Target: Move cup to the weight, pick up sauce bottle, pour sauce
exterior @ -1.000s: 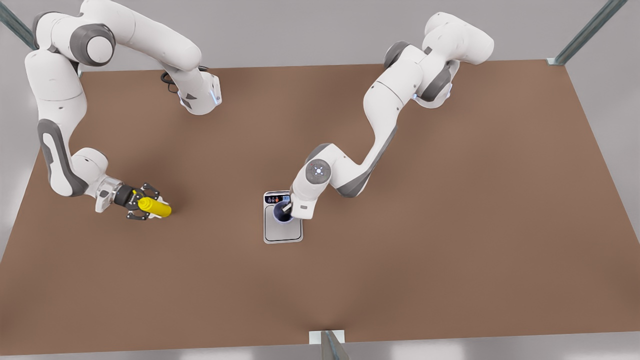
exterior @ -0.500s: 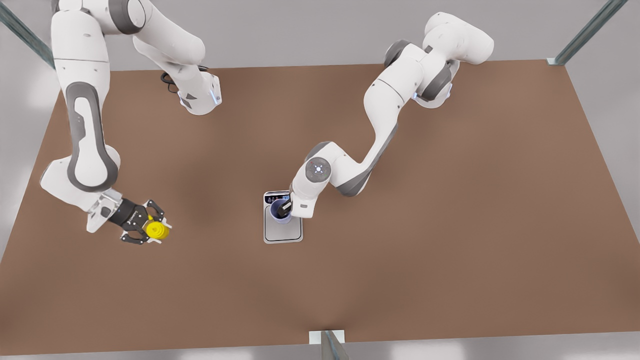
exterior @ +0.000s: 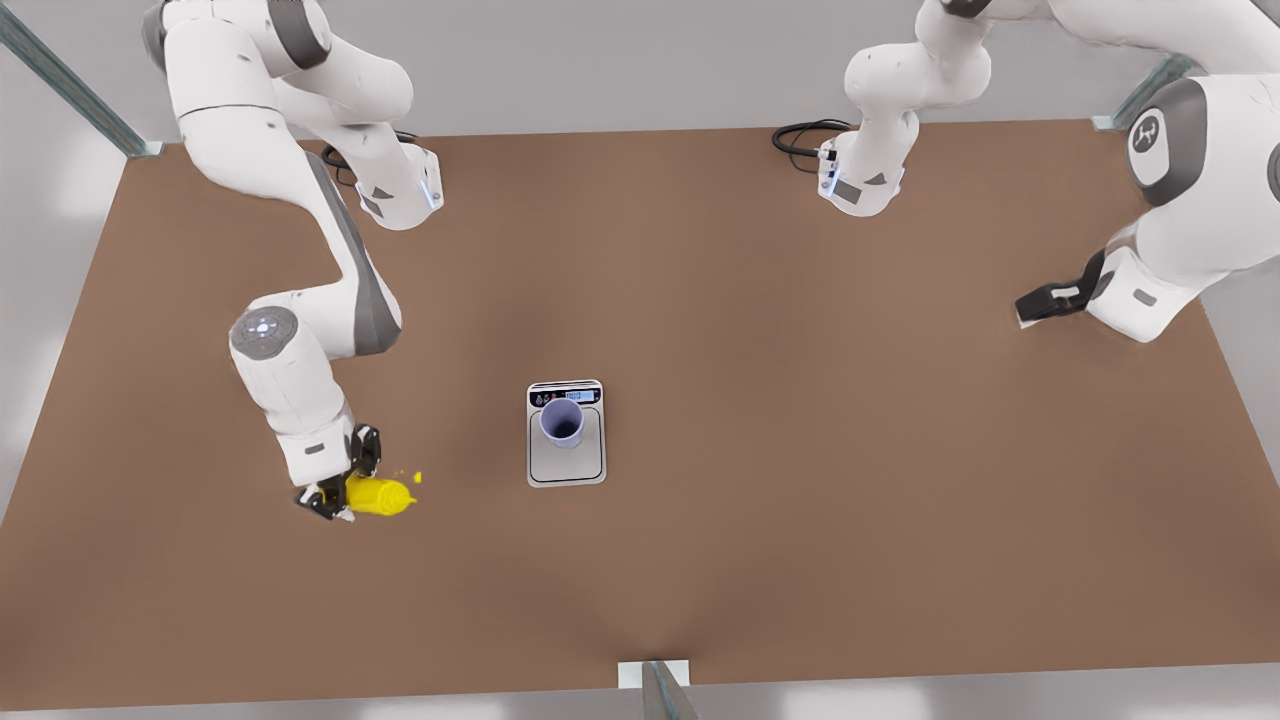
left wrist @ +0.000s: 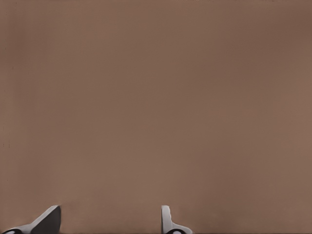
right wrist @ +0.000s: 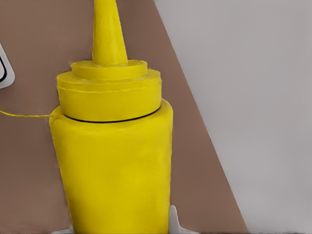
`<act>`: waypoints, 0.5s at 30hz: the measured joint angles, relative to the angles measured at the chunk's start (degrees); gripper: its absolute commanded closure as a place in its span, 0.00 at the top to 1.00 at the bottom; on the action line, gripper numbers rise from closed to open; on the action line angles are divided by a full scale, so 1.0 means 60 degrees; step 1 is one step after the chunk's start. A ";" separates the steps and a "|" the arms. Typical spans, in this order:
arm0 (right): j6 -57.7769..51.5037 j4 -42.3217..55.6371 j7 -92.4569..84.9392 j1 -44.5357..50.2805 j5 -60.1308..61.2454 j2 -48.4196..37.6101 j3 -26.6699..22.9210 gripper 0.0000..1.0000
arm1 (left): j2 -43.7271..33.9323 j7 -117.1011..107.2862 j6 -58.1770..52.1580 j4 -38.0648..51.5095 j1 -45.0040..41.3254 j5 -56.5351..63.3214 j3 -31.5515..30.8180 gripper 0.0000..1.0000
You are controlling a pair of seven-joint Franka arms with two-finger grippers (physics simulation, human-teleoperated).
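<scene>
The lavender-blue cup (exterior: 562, 423) stands upright on the silver weight (exterior: 567, 466), near its display strip. My right gripper (exterior: 335, 497) is at the front view's left, shut on the yellow sauce bottle (exterior: 380, 494), which is tipped on its side with the nozzle toward the weight. A few yellow sauce drops (exterior: 415, 477) are in the air by the nozzle, well short of the cup. The right wrist view has the sauce bottle (right wrist: 114, 156) close up. My left gripper (exterior: 1030, 305) hangs far off at the front view's right, open and empty, its fingertips (left wrist: 168, 222) apart over bare table.
The brown table (exterior: 800, 450) stretches wide around the weight. Both arm bases (exterior: 400, 195) (exterior: 860, 180) stand at the back edge with black cables. A metal post (exterior: 660, 685) stands at the front edge.
The left gripper has let go of the cup and drawn far back to the front view's right. The right arm has swung the bottle nearer the weight and tipped it; sauce drops appear.
</scene>
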 measured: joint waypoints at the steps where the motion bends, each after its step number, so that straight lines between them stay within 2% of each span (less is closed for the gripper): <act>1: -0.0016 0.0048 0.0141 0.0273 -0.0598 0.0132 -0.0013 0.61 | -0.0120 0.0001 0.0817 -0.0749 -0.0119 0.0160 0.0045 1.00; 2: -0.0017 0.0118 0.0154 0.0448 -0.1161 0.0295 -0.0009 0.61 | -0.0465 0.0001 0.1850 -0.1874 -0.0334 0.0280 0.0063 1.00; 3: -0.0031 0.0109 0.0154 0.0647 -0.1493 0.0313 -0.0008 0.61 | -0.0396 0.0001 0.2164 -0.2160 -0.0507 0.0362 0.0060 1.00; 8: -0.0555 -0.0528 0.0125 0.1057 -0.1605 -0.0371 0.0080 0.61 | -0.0305 0.0001 0.2120 -0.2245 -0.0139 0.0447 0.0062 1.00; 15: -0.1219 -0.1177 0.0655 0.2423 -0.1963 -0.0865 0.0064 0.61 | -0.0155 -0.0012 0.1972 -0.2231 -0.0386 0.0463 -0.0041 1.00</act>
